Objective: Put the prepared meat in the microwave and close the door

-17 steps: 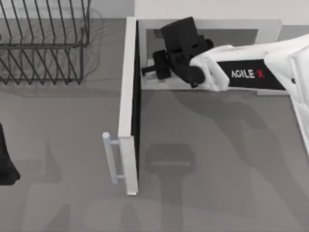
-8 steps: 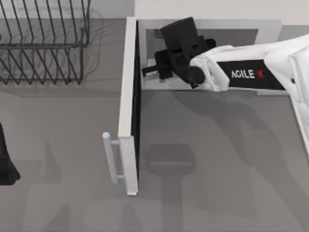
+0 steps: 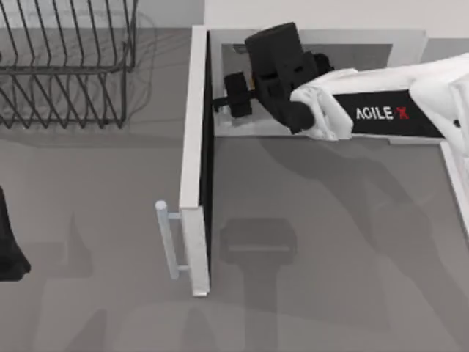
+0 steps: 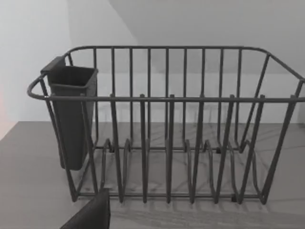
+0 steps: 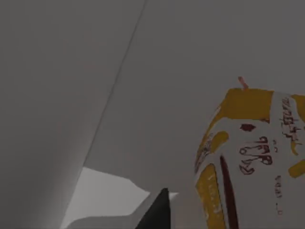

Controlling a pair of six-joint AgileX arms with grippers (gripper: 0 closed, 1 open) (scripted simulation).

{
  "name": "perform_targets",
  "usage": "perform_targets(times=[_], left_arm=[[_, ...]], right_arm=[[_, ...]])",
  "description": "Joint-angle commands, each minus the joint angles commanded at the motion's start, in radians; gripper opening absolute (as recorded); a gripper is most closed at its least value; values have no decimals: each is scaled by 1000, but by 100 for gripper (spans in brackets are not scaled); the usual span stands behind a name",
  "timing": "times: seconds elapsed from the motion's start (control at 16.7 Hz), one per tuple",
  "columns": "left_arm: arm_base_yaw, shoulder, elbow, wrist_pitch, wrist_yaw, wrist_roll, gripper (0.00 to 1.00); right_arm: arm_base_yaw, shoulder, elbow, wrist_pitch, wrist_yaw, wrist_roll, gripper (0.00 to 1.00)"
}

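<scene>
The right arm reaches in from the top view's right edge, its white forearm crossing the front of the microwave, and the right hand sits inside the pale cavity close to the hinge side. Its black fingers point toward the dark inner face of the door; whether they are spread or pressed together I cannot tell.

In the right wrist view the prepared meat, a yellow-and-white packaged lump with red markings, lies on the cavity's pale surface, with one dark fingertip just beside it, not touching it.

The door stands wide open, swung out square to the oven front, with its light grey bar handle on the outer side facing the top view's left.

The left hand rests at the counter's left edge; its state cannot be told. The left wrist view looks at a dark wire dish rack with a utensil cup hung on one end.
</scene>
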Motion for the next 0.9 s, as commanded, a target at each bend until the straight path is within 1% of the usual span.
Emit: perform_targets(times=[0.18,0.48,0.9], left_arm=[[0,0,0,0,0,0,100],[0,0,0,0,0,0,100],[0,0,0,0,0,0,100]], right_arm=[[44,-61,-89,31,1,16,100],[125,-174,-310,56,24,57,100],[221,-340,-601,108,123,143,100]])
